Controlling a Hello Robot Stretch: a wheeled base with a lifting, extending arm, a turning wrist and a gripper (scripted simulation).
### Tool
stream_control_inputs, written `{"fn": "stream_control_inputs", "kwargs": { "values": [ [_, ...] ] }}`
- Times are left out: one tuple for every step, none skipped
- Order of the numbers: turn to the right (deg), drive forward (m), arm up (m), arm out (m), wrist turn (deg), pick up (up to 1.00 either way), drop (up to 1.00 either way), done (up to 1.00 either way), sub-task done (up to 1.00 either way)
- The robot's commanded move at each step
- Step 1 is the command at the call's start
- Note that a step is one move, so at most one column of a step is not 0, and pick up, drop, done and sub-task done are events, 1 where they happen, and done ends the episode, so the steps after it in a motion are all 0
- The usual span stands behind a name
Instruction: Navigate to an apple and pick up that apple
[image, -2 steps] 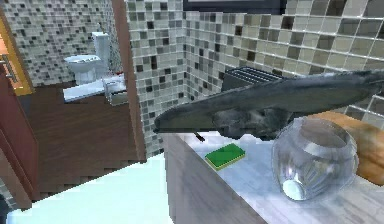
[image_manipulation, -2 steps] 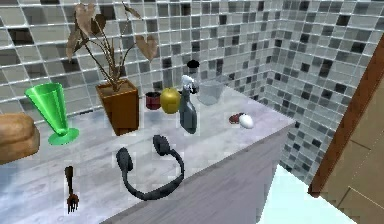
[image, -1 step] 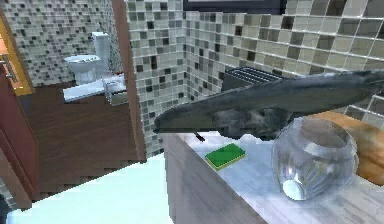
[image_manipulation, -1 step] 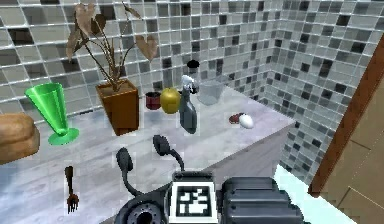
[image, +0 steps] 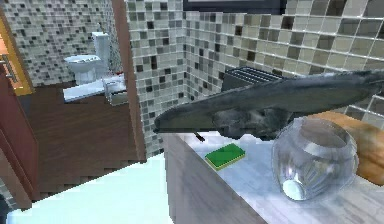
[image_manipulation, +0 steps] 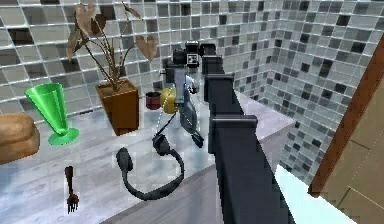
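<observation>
While arm (image_manipulation: 236, 140) reaches over counter (image_manipulation: 40, 178), jaws at yellowish blob (image_manipulation: 169, 97) near potted plant (image_manipulation: 118, 104); hold on anything: cannot tell.

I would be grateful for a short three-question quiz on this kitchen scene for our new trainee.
1. True or false: in the forward view, the green sponge lies on the counter to the left of the glass bowl.
2. Multiple choice: in the arm side view, what colour is the tall cup left of the potted plant? A) red B) green C) blue
3. Short answer: which white fixture stands past the doorway at the forward view's upper left?
Key: 1 true; 2 B; 3 the toilet.
</observation>
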Motion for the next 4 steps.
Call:
{"fn": "stream_control_inputs", "kwargs": {
  "values": [
    [0.0,0.0,0.0,0.0,45.0,0.0,0.0,0.0,0.0],
    [0.0,0.0,0.0,0.0,45.0,0.0,0.0,0.0,0.0],
    [0.0,0.0,0.0,0.0,45.0,0.0,0.0,0.0,0.0],
    [0.0,0.0,0.0,0.0,24.0,0.0,0.0,0.0,0.0]
  ]
}}
